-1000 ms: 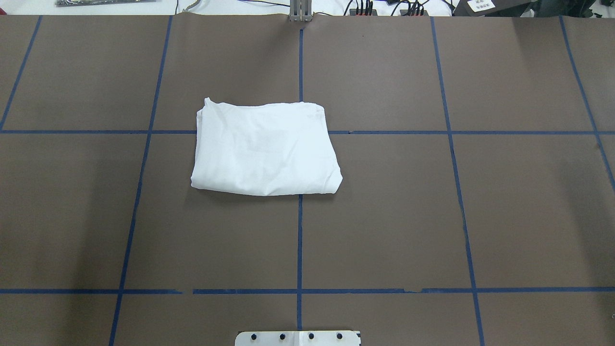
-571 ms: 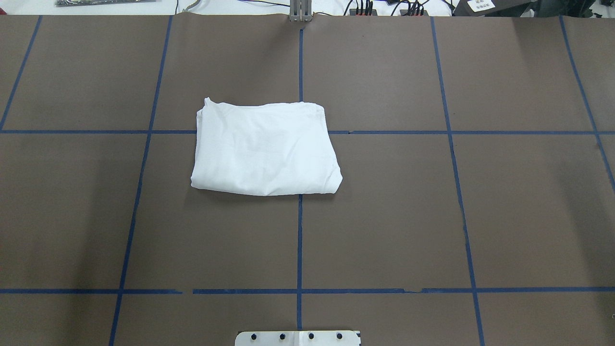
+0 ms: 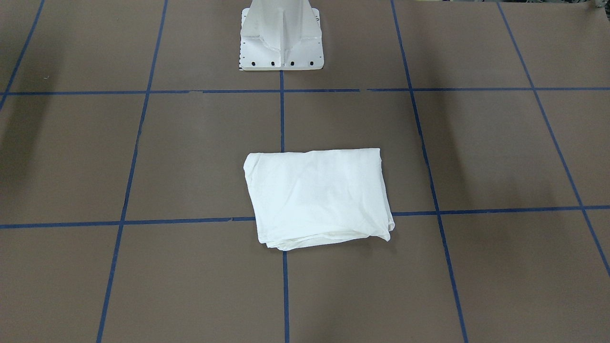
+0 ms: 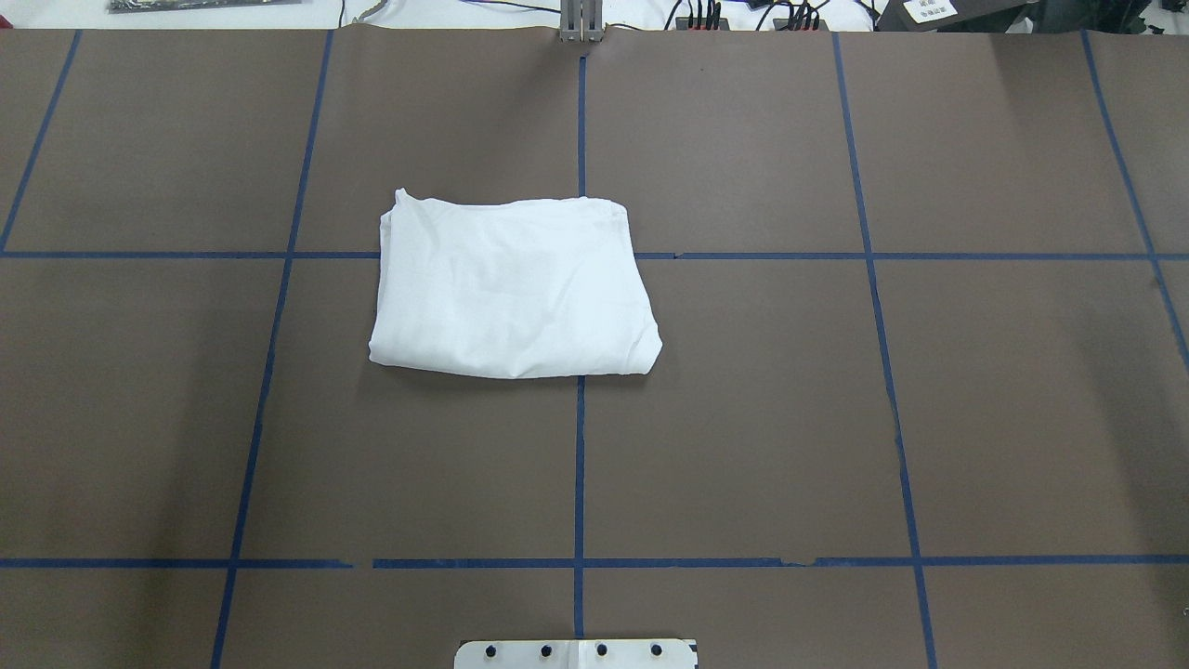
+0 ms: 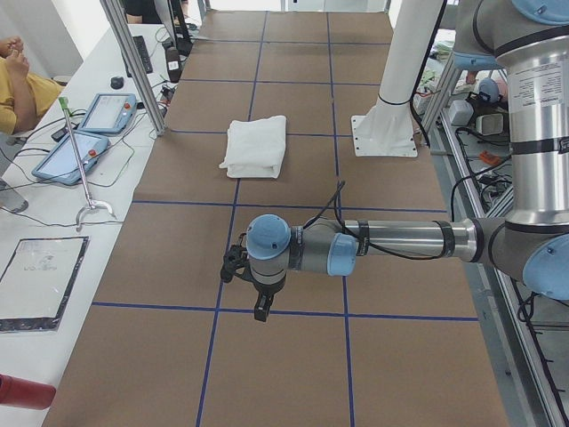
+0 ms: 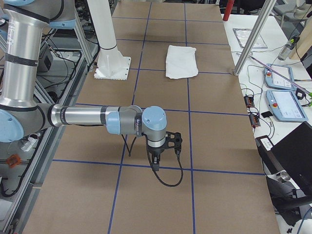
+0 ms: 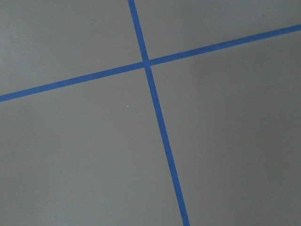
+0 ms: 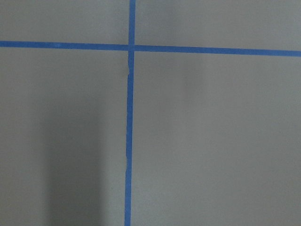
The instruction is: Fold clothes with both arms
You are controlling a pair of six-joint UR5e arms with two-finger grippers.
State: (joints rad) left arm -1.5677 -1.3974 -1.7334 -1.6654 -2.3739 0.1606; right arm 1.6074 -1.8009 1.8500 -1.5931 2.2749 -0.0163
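The white T-shirt (image 4: 511, 286) lies folded into a flat rectangle near the table's middle, a little to the robot's left. It also shows in the front view (image 3: 319, 196), the left side view (image 5: 256, 145) and the right side view (image 6: 181, 61). Its text, collar and label are hidden. My left gripper (image 5: 255, 298) hangs over the table's left end, far from the shirt. My right gripper (image 6: 161, 150) hangs over the right end, also far away. Both show only in side views, so I cannot tell whether they are open or shut.
The brown table cover (image 4: 743, 418) carries a grid of blue tape lines (image 4: 579, 465). The white pedestal base (image 3: 281, 35) stands at the robot's edge. Tablets (image 5: 93, 129) and cables lie on the operators' bench; a person (image 5: 22, 84) sits there.
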